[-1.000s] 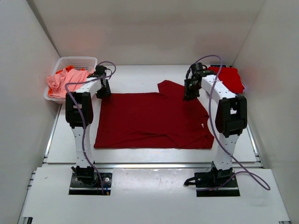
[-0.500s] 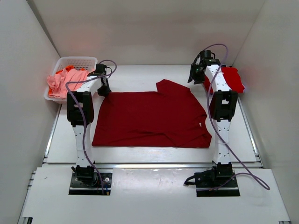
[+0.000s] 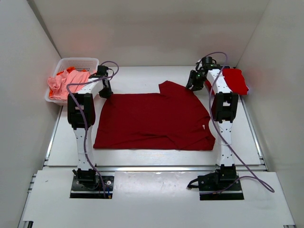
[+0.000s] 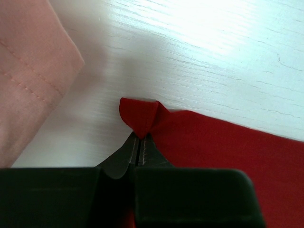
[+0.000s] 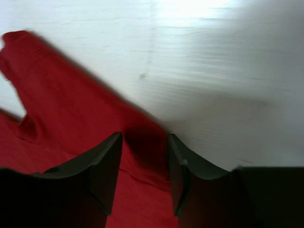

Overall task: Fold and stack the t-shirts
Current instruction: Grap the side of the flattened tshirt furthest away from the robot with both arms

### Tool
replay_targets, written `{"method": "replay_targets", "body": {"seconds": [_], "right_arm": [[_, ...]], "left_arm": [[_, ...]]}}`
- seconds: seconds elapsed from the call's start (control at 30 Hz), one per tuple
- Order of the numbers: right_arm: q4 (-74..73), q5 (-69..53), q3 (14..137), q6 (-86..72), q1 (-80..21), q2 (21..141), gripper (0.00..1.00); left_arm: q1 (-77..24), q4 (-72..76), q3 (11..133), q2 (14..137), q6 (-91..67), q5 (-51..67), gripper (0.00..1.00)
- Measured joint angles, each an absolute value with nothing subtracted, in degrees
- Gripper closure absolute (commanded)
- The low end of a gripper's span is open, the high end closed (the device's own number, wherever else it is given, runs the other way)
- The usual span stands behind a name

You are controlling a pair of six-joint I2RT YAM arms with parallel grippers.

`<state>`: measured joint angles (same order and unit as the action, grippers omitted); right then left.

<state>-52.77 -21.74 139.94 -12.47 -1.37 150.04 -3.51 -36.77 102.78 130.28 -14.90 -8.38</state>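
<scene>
Obs: dark maroon t-shirt [image 3: 156,121] flat at centre of table [image 3: 142,76], long axis left-right. The left gripper [image 4: 140,138] is pinched tight on its far-left corner. The right gripper [image 5: 144,142], jaws parted, straddles the far-right sleeve edge, cloth directly below. 1 of 2 corners held.

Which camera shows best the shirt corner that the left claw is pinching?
The left wrist view: up close, the left gripper is shut on a bunched corner of the dark red shirt. The top view shows the whole shirt, but the gripper covers that corner. The right wrist view shows another part.
</scene>
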Motion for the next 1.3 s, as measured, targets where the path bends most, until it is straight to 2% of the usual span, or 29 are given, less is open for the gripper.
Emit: {"method": "replay_targets", "body": {"seconds": [0.03, 0.07, 0.1, 0.13, 0.17, 0.3, 0.5, 0.6, 0.73, 1.07, 1.3], "right_arm": [[-52.8, -22.5, 140.0, -12.7, -1.6, 150.1, 0.63], [-52.9, -23.6, 140.4, -12.9, -1.7, 150.4, 0.7], [-52.7, -24.6, 140.9, -13.1, -1.8, 150.8, 0.87], [-52.6, -25.7, 141.4, -13.5, -1.9, 151.1, 0.97], [-52.7, -26.8, 141.9, -13.7, -2.0, 151.4, 1.0], [-53.2, -28.0, 143.4, -14.2, -2.1, 151.9, 0.99], [-54.2, -26.0, 145.0, -13.2, -2.4, 151.6, 1.0], [-54.7, -23.0, 141.1, -11.9, -3.0, 149.4, 1.0], [-55.1, -17.2, 131.0, -9.6, -4.4, 142.2, 1.0], [-45.1, -11.2, 93.4, -6.2, -9.0, 110.7, 1.0], [-39.3, -10.9, 77.0, -6.0, -7.7, 100.1, 0.99]], "left_arm": [[-3.5, -36.8, 102.8, 130.3, -14.9, -8.4, 0.95], [-3.5, -36.8, 102.8, 130.3, -14.9, -8.4, 0.95], [-3.5, -36.7, 102.7, 130.3, -14.8, -8.4, 0.96], [-3.5, -36.6, 102.7, 130.2, -14.8, -8.4, 0.96], [-3.5, -36.4, 102.4, 130.1, -14.9, -8.4, 0.95], [-3.5, -35.6, 101.4, 129.6, -14.8, -8.4, 1.0], [-3.6, -35.1, 99.6, 128.4, -14.8, -8.0, 1.0], [-3.5, -34.9, 97.1, 126.8, -14.8, -7.2, 1.0], [-3.2, -35.0, 91.1, 122.6, -14.8, -5.6, 1.0], [-3.1, -33.9, 77.8, 112.0, -14.8, -2.9, 1.0], [-3.1, -31.2, 71.6, 104.2, -14.9, -1.8, 1.0]]}}
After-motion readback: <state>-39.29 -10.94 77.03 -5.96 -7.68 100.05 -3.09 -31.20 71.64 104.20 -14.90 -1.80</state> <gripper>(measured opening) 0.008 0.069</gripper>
